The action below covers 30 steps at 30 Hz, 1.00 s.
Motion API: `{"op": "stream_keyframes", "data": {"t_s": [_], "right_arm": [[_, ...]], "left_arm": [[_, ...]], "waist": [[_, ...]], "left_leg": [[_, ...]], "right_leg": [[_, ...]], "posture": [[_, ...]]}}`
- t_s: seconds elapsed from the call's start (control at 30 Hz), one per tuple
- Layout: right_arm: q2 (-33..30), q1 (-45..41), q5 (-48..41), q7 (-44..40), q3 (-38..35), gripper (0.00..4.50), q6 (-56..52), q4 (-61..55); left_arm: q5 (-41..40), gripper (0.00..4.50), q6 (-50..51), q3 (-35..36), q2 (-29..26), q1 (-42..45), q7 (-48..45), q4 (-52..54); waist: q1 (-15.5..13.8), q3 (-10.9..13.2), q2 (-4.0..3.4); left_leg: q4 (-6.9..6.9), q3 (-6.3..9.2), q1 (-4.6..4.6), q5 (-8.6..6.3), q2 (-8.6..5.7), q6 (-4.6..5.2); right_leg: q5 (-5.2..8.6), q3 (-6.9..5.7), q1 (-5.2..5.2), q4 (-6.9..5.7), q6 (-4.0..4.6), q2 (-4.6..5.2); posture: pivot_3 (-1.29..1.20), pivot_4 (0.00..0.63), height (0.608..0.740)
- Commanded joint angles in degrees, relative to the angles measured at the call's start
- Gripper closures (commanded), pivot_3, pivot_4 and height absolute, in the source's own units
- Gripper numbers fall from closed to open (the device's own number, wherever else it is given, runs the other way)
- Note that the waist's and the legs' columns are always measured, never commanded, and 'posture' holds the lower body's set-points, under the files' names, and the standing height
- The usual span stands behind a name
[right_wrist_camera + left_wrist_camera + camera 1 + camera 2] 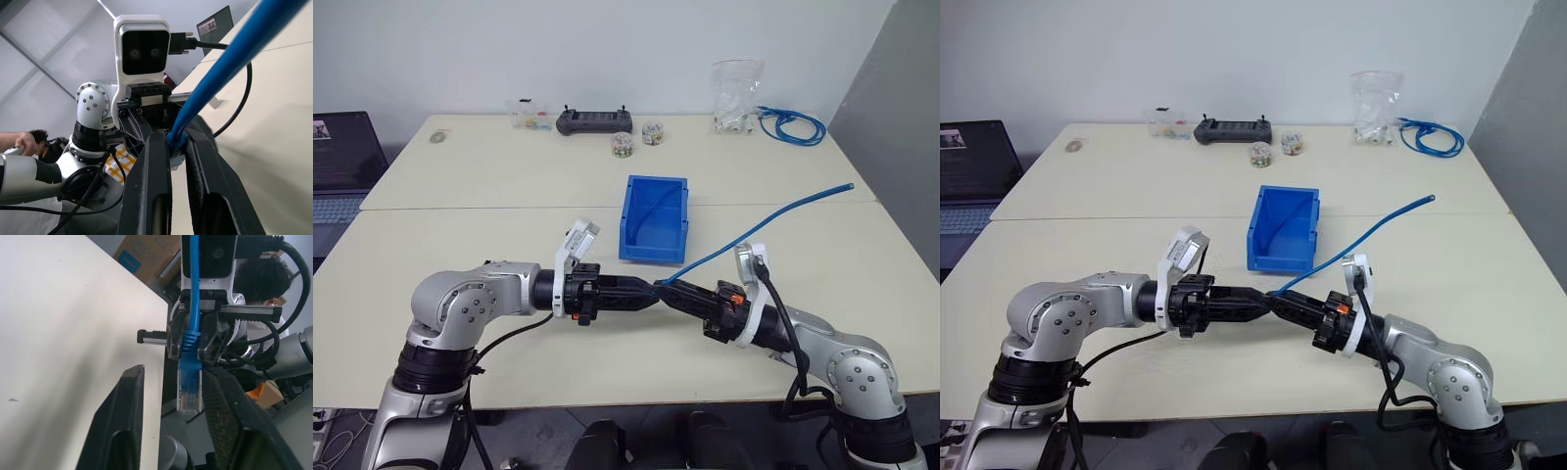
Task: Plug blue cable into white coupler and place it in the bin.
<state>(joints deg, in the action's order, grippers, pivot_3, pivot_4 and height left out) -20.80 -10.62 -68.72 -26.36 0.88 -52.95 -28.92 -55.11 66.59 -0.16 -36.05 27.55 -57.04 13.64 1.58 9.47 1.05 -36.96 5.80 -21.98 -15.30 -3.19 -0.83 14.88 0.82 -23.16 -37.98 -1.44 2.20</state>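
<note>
while my right end effector (668,290) clamps the blue cable (773,213) behind its plug, i keep my left end effector (171,431) parted, since the white coupler is still on the table.

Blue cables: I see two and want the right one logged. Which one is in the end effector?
The long loose blue cable, clamped by the right end effector; the coiled cable lies untouched at the table's far edge.
</note>
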Motion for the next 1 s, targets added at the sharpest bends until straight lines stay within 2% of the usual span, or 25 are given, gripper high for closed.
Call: {"op": "stream_keyframes", "data": {"t_s": [0.03, 0.17, 0.33, 0.4, 0.5, 0.63, 0.83, 1.0], "right_arm": [[0.5, -0.9, 0.5, -1.0, 0.4, 4.38, 1.9, -1.8], [0.8, -1.3, 2.3, -1.0, 0.2, 4.38, 3.3, -0.7], [1.6, -2.3, 6.1, -1.2, 0.0, 4.39, 6.0, 1.0], [1.8, -2.9, 8.3, -1.3, 0.0, 4.39, 7.5, 1.6], [1.0, -3.4, 11.9, -2.2, 0.4, 4.39, 9.5, 2.0], [-0.3, -3.3, 15.2, -4.1, 1.2, 4.39, 10.7, 2.2], [-1.1, -2.7, 17.7, -6.3, 1.6, 4.39, 11.4, 3.1], [-1.5, -3.5, 19.0, -7.8, 1.8, 4.39, 11.3, 4.2]], "left_arm": [[-1.4, 1.84, -0.6, 2.3, -4.5, -2.4, -3.2, 2.9], [-3.7, 1.08, 0.1, 4.7, -8.4, -5.3, -4.9, 5.1], [-4.8, 0.13, 0.0, 7.8, -10.5, -9.5, -2.7, 7.4], [-3.5, 0.00, -0.8, 9.1, -10.2, -12.4, 0.4, 8.4], [4.3, 0.00, -6.8, 7.7, -9.7, -18.4, 6.0, 12.3], [15.2, 0.00, -14.3, 5.3, -5.2, -26.4, 18.2, 17.8], [31.6, 0.00, -21.4, 6.2, 7.4, -35.9, 42.1, 20.1], [38.4, 0.00, -24.2, 10.5, 17.7, -33.5, 56.1, 15.3]], "waist": [[0.3, 0.0, -0.01], [0.1, 0.0, -0.03], [0.1, 0.0, -0.05], [0.1, 0.0, -0.06], [0.1, 0.0, -0.07], [-0.1, 0.1, -0.08], [-0.4, 0.0, -0.07], [-1.2, 0.0, -0.08]], "left_leg": [[0.01, -0.01, 0.01, 0.00, 0.02, 0.00], [0.02, -0.01, 0.00, 0.00, 0.03, 0.00], [0.01, -0.04, 0.00, 0.00, 0.01, 0.00], [0.03, -0.04, 0.01, 0.00, 0.02, 0.00], [0.04, -0.04, 0.01, 0.00, 0.03, 0.00], [0.04, -0.09, 0.01, 0.00, 0.03, 0.00], [0.02, -0.11, -0.01, -0.01, 0.02, 0.00], [0.00, -0.07, -0.01, -0.01, 0.03, 0.01]], "right_leg": [[0.00, 0.01, -0.01, 0.00, 0.00, -0.01], [0.00, 0.01, -0.04, -0.01, 0.01, -0.02], [0.06, 0.03, -0.02, 0.01, -0.09, 0.00], [0.10, 0.04, -0.02, 0.02, -0.16, 0.00], [-0.01, 0.04, -0.03, 0.02, 0.03, 0.01], [-0.03, 0.10, -0.03, 0.04, 0.06, 0.02], [-0.07, 0.13, 0.00, 0.10, 0.03, 0.06], [-0.06, 0.03, 0.00, 0.08, -0.01, 0.03]], "posture": [[0.00, 0.150, 0.740], [0.00, 0.150, 0.740], [0.00, 0.150, 0.740], [0.00, 0.150, 0.740], [0.00, 0.150, 0.740], [0.00, 0.150, 0.740], [0.00, 0.150, 0.740], [0.00, 0.150, 0.740]]}}
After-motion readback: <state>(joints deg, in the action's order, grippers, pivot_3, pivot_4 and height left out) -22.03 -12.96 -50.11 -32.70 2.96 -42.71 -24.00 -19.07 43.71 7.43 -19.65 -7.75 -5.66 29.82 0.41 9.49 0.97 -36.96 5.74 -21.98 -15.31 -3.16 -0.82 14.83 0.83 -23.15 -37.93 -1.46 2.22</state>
